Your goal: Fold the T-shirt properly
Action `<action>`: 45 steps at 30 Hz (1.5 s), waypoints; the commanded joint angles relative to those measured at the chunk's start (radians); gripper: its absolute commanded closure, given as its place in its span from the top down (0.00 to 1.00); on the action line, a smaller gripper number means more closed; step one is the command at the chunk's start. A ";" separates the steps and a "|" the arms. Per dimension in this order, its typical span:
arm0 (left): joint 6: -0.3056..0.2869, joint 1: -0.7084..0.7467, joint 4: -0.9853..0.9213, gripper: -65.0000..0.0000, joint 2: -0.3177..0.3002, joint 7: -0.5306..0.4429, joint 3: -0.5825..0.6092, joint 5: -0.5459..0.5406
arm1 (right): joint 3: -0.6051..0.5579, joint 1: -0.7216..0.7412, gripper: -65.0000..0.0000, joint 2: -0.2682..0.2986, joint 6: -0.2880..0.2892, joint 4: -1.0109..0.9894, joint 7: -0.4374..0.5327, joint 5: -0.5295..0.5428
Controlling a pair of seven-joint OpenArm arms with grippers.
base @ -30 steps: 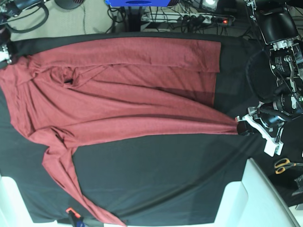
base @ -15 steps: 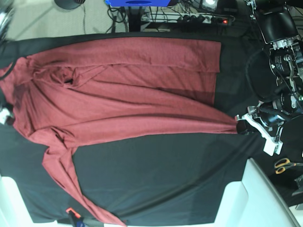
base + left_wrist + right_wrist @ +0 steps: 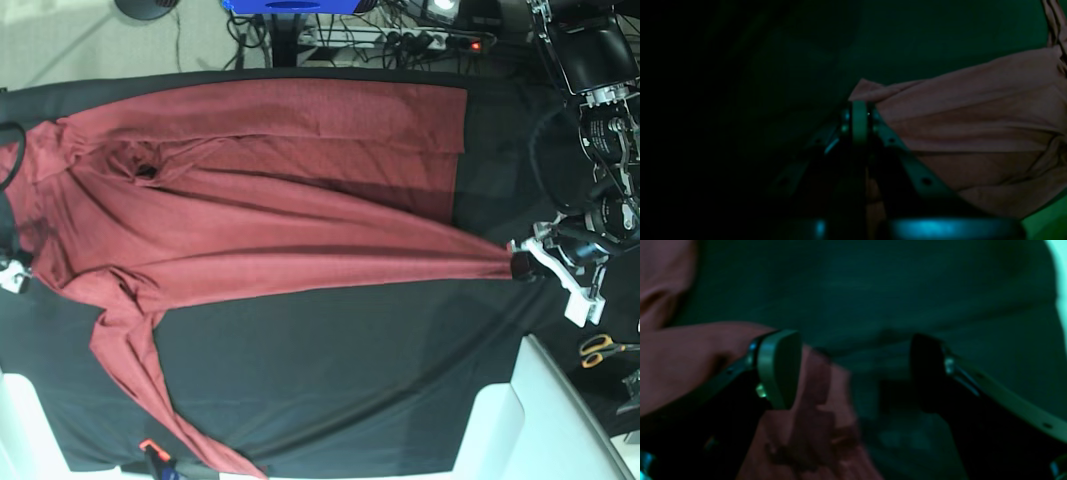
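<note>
Base view: maroon T-shirt (image 3: 270,200) spread across black table cloth (image 3: 350,370), far edge folded over, one sleeve (image 3: 140,390) trailing loose toward near edge. Left gripper (image 3: 522,264) pinches hem corner, fabric pulled to taut point. Right gripper (image 3: 853,370) at collar end, jaws wide, nothing gripped, cloth bunched beside one pad. Judgement: early stage; near sleeve, near side folds left.

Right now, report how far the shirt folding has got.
Done: the far side of the red shirt is folded over along its top edge. In hand: the left gripper is shut on the hem corner, pulling it taut; the right gripper stands open at the shoulder. Left: the near sleeve trails unfolded.
</note>
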 commanded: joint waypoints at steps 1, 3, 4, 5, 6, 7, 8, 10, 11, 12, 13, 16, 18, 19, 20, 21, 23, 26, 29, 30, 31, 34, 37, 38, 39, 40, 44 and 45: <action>-0.023 -0.013 0.002 0.00 -0.021 -0.022 -0.007 -0.009 | -0.003 0.027 0.75 0.020 0.010 0.013 0.025 0.005; -0.033 0.000 -0.012 0.00 -0.026 -0.026 -0.008 -0.009 | -0.048 0.026 0.75 0.016 0.010 0.011 0.025 -0.038; -0.033 0.000 -0.013 0.00 -0.026 -0.037 -0.008 -0.009 | -0.068 0.026 0.75 0.014 0.010 0.011 0.027 -0.055; -0.033 0.010 -0.013 0.00 -0.026 -0.052 -0.008 -0.009 | -0.077 0.026 0.75 0.011 0.010 0.011 0.027 -0.069; -0.033 0.023 -0.013 0.00 -0.027 -0.069 -0.008 -0.009 | -0.083 0.026 0.75 0.002 0.010 0.011 0.027 -0.078; -0.033 0.033 -0.012 0.00 -0.027 -0.086 -0.008 -0.009 | -0.085 0.024 0.75 -0.004 0.010 0.011 0.027 -0.080; -0.033 0.041 -0.013 0.00 -0.027 -0.095 -0.008 -0.009 | -0.088 0.024 0.75 -0.006 0.010 0.011 0.027 -0.081; -0.033 0.044 -0.013 0.00 -0.027 -0.098 -0.008 -0.009 | -0.092 0.024 0.75 -0.009 0.010 0.013 0.027 -0.081; -0.033 0.044 -0.015 0.00 -0.027 -0.098 -0.008 -0.009 | -0.100 0.024 0.75 -0.010 0.010 0.013 0.027 -0.081; -0.033 0.044 -0.015 0.00 -0.027 -0.098 -0.008 -0.009 | -0.109 0.024 0.75 -0.012 0.010 0.014 0.027 -0.081; -0.033 0.044 -0.015 0.00 -0.027 -0.098 -0.008 -0.009 | -0.117 0.026 0.75 -0.012 0.010 0.014 0.027 -0.081; -0.033 0.041 -0.015 0.00 -0.027 -0.098 -0.008 -0.009 | -0.131 0.026 0.75 -0.019 0.010 0.014 0.027 -0.081; -0.033 0.036 -0.013 0.00 -0.027 -0.098 -0.008 -0.009 | -0.131 0.026 0.75 -0.035 0.010 0.014 0.027 -0.081; -0.033 0.035 -0.013 0.00 -0.027 -0.098 -0.008 -0.009 | -0.131 0.026 0.75 -0.038 0.010 0.014 0.027 -0.083; -0.033 0.033 -0.012 0.00 -0.027 -0.098 -0.008 -0.009 | -0.131 0.026 0.75 -0.041 0.010 0.014 0.027 -0.083; -0.033 0.033 -0.012 0.00 -0.027 -0.098 -0.007 -0.009 | -0.131 0.026 0.75 -0.041 0.010 0.013 0.027 -0.083; -0.033 0.032 -0.010 0.00 -0.027 -0.098 -0.005 -0.009 | -0.131 0.024 0.75 -0.042 0.010 0.013 0.028 -0.083; -0.033 0.032 -0.010 0.00 -0.027 -0.098 -0.005 -0.009 | -0.131 0.024 0.75 -0.042 0.006 0.011 0.028 -0.083; -0.033 0.032 -0.013 0.00 -0.027 -0.098 -0.008 -0.009 | -0.131 0.024 0.63 -0.042 0.004 0.011 0.028 -0.083; -0.033 0.032 -0.013 0.00 -0.027 -0.098 -0.008 -0.009 | -0.131 0.024 0.54 -0.042 0.004 0.011 0.028 -0.083; -0.033 0.032 -0.013 0.00 -0.027 -0.098 -0.008 -0.009 | -0.131 0.024 0.44 -0.041 0.003 0.010 0.028 -0.083; -0.033 0.030 -0.013 0.00 -0.027 -0.097 -0.005 -0.009 | -0.131 0.024 0.23 -0.041 0.003 0.010 0.028 -0.083; -0.033 0.030 -0.013 0.00 -0.027 -0.097 -0.004 -0.009 | -0.131 0.026 0.08 -0.041 0.001 0.011 0.025 -0.083; -0.033 0.030 -0.013 0.00 -0.027 -0.097 -0.004 -0.009 | -0.131 0.026 0.04 -0.039 -0.001 0.011 0.024 -0.083; -0.033 0.030 -0.013 0.00 -0.027 -0.097 -0.004 -0.009 | -0.131 0.026 0.01 -0.038 -0.010 0.011 0.022 -0.083; -0.033 0.030 -0.013 0.00 -0.027 -0.095 -0.004 -0.009 | -0.131 0.026 0.00 -0.036 -0.030 0.014 0.022 -0.083; -0.033 0.030 -0.010 0.00 -0.027 -0.094 -0.004 -0.009 | -0.132 0.026 0.00 -0.033 -0.051 0.014 0.025 -0.083; -0.033 0.030 -0.007 0.00 -0.027 -0.094 -0.004 -0.009 | -0.132 0.026 0.00 -0.032 -0.051 0.014 0.027 -0.083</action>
